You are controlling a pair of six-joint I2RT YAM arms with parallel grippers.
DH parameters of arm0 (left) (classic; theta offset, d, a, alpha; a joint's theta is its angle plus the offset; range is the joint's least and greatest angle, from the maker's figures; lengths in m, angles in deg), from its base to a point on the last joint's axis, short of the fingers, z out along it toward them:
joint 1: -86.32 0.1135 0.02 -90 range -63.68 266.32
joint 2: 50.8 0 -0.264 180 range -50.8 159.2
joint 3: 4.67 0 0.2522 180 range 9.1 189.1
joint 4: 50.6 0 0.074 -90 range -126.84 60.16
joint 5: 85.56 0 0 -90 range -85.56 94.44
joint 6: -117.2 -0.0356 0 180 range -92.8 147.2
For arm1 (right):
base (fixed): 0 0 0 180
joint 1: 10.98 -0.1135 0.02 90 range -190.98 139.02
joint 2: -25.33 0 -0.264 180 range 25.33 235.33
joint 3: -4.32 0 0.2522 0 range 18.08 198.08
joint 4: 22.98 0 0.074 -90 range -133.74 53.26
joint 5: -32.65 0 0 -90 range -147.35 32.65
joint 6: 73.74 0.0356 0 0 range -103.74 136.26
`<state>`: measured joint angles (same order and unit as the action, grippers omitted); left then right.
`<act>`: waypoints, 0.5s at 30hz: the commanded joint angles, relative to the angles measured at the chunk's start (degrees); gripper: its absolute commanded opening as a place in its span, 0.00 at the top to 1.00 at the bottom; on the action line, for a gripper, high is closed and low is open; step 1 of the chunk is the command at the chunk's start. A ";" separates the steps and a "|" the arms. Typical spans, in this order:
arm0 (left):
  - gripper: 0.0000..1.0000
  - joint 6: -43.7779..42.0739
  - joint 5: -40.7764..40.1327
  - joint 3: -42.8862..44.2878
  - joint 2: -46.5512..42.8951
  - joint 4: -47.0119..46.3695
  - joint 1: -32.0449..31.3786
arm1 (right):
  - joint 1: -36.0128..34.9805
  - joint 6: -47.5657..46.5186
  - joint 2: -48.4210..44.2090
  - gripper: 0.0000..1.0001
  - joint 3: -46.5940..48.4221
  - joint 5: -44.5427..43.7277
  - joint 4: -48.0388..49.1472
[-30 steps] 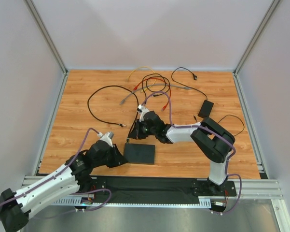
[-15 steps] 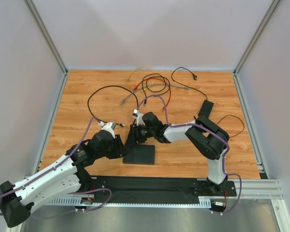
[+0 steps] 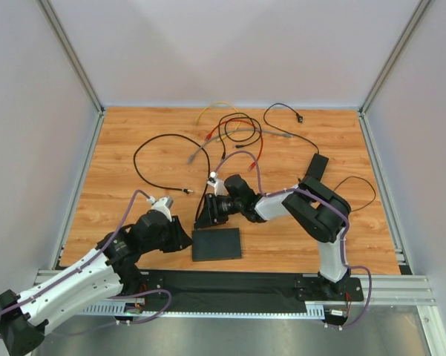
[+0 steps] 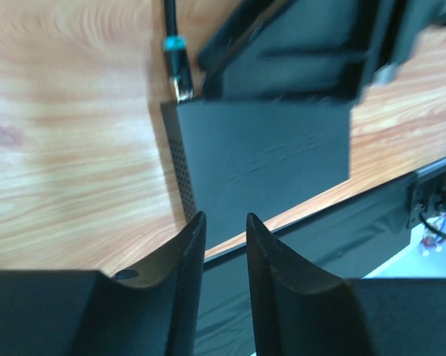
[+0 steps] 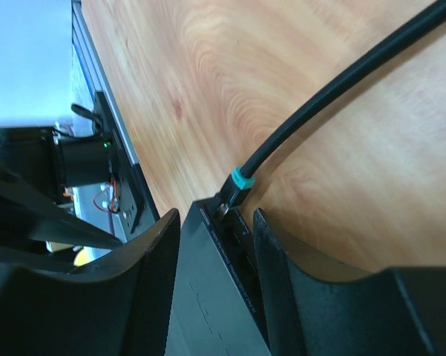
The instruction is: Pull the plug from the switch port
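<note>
The switch [image 3: 217, 244] is a flat black box lying near the table's front edge. In the right wrist view a black plug [image 5: 236, 190] with a teal band rests at the corner socket of the switch [image 5: 208, 297]; how deep it sits I cannot tell. My right gripper [image 5: 214, 221] hovers open over that port edge, its fingers on either side of the corner, holding nothing. In the top view the right gripper [image 3: 206, 215] hides the plug. My left gripper [image 4: 224, 222] is open and empty, just off the switch's [image 4: 267, 156] left end, and the plug [image 4: 179, 78] shows beyond it.
A black power adapter brick [image 3: 317, 165] with a thin cord lies at the right. Red, yellow, grey and black cables [image 3: 234, 133] tangle at the back. A black cable loop [image 3: 159, 159] lies at the back left. The black base strip [image 3: 230, 285] runs along the front edge.
Both grippers have opened. The left gripper has backed off from the switch's left end. The right gripper has come down towards the port edge, and the switch has shifted slightly nearer.
</note>
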<state>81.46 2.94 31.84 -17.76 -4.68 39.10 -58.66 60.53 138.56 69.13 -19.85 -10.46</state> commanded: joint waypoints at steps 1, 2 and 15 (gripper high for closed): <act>0.65 1.64 4.56 -2.35 2.20 -5.87 0.11 | 0.66 1.69 0.06 0.54 3.00 -0.50 -1.41; 0.66 1.90 5.36 -2.61 2.99 -8.15 0.20 | 0.66 1.70 0.32 0.54 3.09 -0.23 -1.50; 0.72 4.89 8.35 -6.22 13.01 -18.28 0.20 | 0.31 1.87 5.95 0.65 4.94 3.81 -3.08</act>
<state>84.80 10.00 25.89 -6.20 -19.17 39.10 -57.85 62.10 142.63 72.98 -16.53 -12.67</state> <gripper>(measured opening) 0.289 0.359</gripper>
